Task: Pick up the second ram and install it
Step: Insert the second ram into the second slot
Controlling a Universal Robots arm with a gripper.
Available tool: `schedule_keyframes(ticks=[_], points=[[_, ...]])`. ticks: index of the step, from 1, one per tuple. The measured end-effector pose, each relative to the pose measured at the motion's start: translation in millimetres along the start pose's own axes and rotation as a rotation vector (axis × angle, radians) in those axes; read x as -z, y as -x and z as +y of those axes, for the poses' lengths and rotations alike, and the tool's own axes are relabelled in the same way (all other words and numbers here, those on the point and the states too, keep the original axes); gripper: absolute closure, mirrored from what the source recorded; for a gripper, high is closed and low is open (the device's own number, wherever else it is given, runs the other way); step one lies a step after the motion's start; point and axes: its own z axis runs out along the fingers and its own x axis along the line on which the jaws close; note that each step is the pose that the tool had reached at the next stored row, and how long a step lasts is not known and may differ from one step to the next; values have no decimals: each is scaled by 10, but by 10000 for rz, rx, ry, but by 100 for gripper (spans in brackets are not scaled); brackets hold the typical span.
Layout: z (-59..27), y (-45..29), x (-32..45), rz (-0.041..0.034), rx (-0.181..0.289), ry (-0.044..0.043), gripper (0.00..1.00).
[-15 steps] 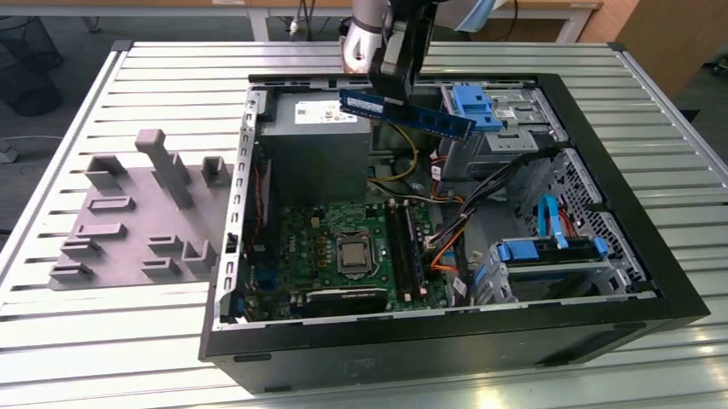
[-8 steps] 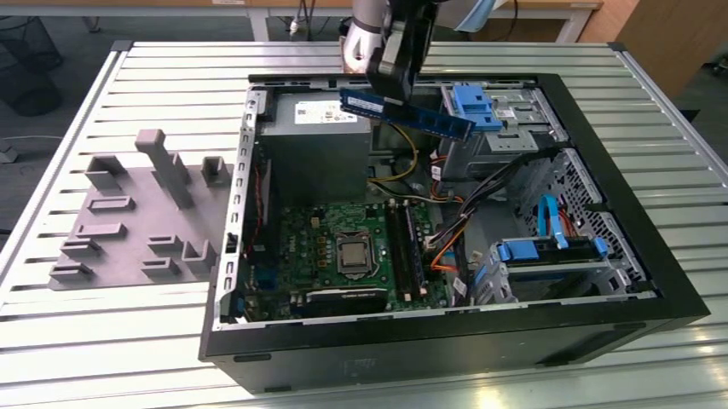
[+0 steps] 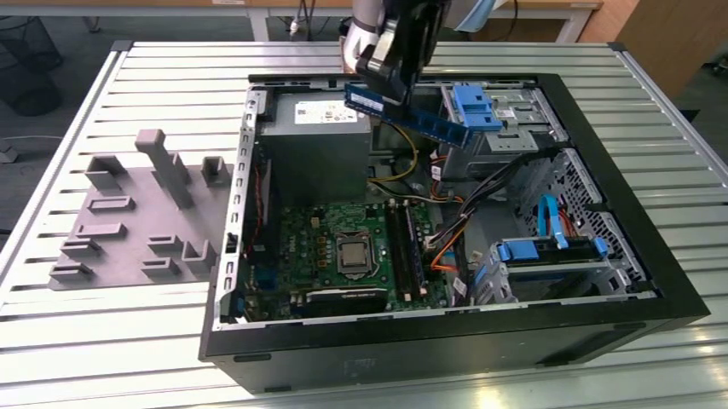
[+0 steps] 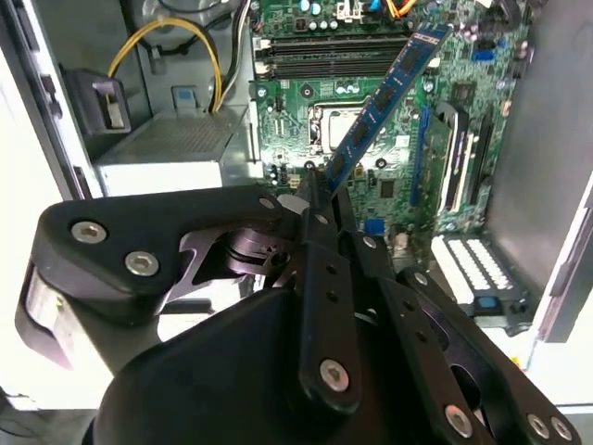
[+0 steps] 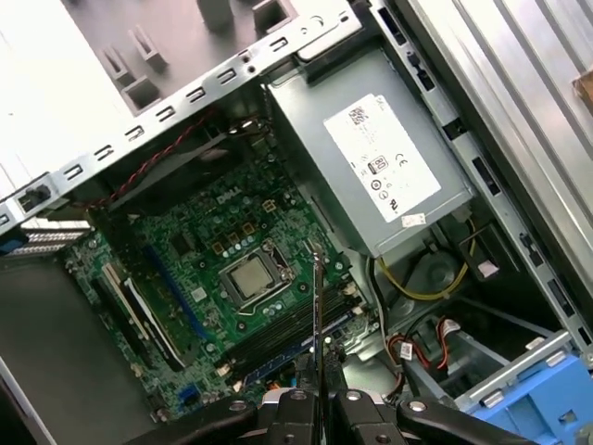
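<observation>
The second ram (image 3: 410,116), a slim blue stick with black chips, hangs tilted in the air over the gap beside the grey power-supply box (image 3: 313,136) of the open computer case. My gripper (image 3: 381,88) is shut on it near its middle. In the second wrist view the second ram (image 4: 384,97) juts out from the fingertips (image 4: 315,199) over the green motherboard (image 4: 389,167). The first wrist view shows the second ram (image 5: 317,311) edge-on as a thin line rising from my gripper (image 5: 317,391), above the long black slots (image 5: 287,338). In the exterior view those slots (image 3: 407,247) lie well below the stick.
A grey holder tray (image 3: 136,213) with upright posts sits on the slatted table at the exterior view's left. Blue drive caddies (image 3: 478,106) (image 3: 546,251), bundled cables (image 3: 449,230) and the case's black frame (image 3: 637,256) crowd the exterior view's right.
</observation>
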Motion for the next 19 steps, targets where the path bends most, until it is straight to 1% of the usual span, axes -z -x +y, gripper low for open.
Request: schedule_keyframes(ticks=[10,19], points=[[0,0,-8,-20,-1814,-47,86],[0,-1,-14,-27,-3351,-95,86]])
